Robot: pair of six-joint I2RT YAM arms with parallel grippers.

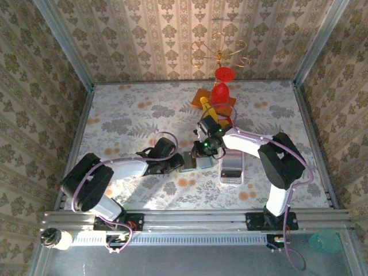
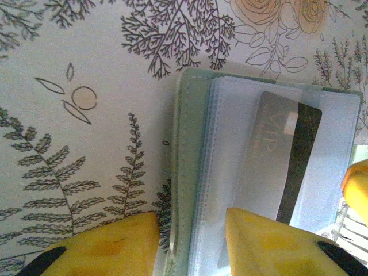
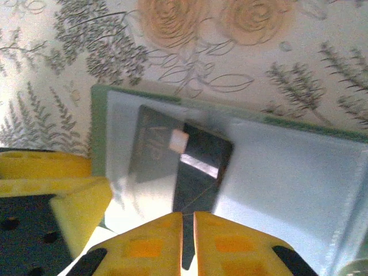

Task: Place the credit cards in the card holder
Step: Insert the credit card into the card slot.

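The sage-green card holder (image 1: 188,163) lies open on the floral table, its clear sleeves (image 2: 241,132) facing up. My right gripper (image 3: 188,215) is nearly shut and empty, above a credit card (image 3: 201,167) in the sleeves (image 3: 287,172). The card is grey with a dark stripe, marked VIP (image 3: 152,149). My left gripper (image 2: 191,214) is open and straddles the holder's green edge (image 2: 187,144), one finger (image 2: 103,244) over the table, the other (image 2: 270,241) over the sleeves. In the top view both grippers, left (image 1: 174,165) and right (image 1: 202,150), meet at the holder.
A long white tray (image 1: 222,172) with a row of cards (image 1: 233,171) stands just right of the holder. At the back stand a red object (image 1: 221,92) on an orange base and a gold wire ornament (image 1: 221,52). Patterned walls close in the table.
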